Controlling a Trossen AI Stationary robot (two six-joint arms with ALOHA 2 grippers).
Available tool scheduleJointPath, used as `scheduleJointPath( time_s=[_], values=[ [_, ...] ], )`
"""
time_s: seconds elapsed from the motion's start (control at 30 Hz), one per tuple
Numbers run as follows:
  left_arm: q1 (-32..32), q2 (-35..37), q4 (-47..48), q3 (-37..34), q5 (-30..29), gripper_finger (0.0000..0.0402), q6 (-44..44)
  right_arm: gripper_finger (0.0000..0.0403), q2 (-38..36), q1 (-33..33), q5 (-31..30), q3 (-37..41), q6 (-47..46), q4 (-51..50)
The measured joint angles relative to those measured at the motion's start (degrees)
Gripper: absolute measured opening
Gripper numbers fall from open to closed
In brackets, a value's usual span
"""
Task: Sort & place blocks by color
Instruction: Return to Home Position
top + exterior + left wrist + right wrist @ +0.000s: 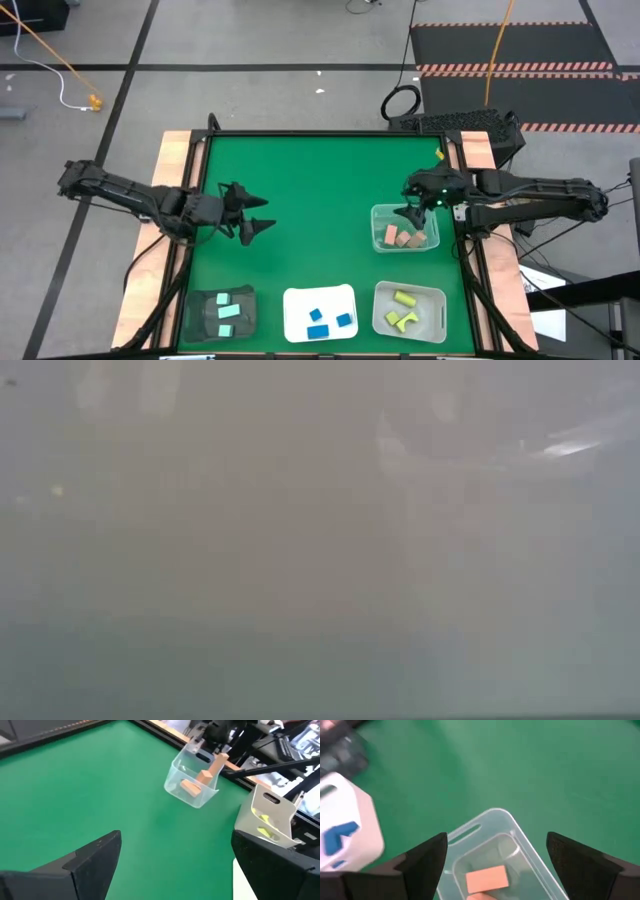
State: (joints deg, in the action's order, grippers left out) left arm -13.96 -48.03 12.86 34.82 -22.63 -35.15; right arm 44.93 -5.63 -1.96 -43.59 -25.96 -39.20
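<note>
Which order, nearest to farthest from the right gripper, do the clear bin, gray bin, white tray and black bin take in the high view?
1. Clear bin, just beneath the right gripper.
2. Gray bin, lower right.
3. White tray, lower middle.
4. Black bin, lower left.

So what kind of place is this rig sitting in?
Most likely a robotics lab or workshop, not a home: a grey floor with loose cables, hazard-striped black mats and a green table. The left gripper hovers open over the table's left, and the right gripper is open over the clear bin.
</note>
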Motion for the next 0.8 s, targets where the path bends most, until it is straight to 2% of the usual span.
scheduleJointPath(
  time_s=[0.2, 0.5, 0.63, 0.8],
  values=[
    [-0.54, 0.10, -14.72, -9.39, -0.37, 0.0379, -0.66, 0.0329, -6.73, 0.02, -0.05, 0.00, 0.46, 0.52],
    [-0.54, 0.10, -39.11, -22.25, -0.46, 0.0379, -0.97, 0.0329, -13.19, 0.02, -3.83, 0.00, 1.21, 1.79],
    [-0.54, 0.10, -43.06, -25.13, -0.49, 0.0379, -0.93, 0.0329, -15.22, 0.02, -4.50, 1.01, 1.31, 3.18],
    [-0.54, 0.10, -43.18, -25.65, -0.49, 0.0379, -1.37, 0.0329, -19.51, 0.02, -4.35, 8.95, 1.22, 12.04]
  ],
)
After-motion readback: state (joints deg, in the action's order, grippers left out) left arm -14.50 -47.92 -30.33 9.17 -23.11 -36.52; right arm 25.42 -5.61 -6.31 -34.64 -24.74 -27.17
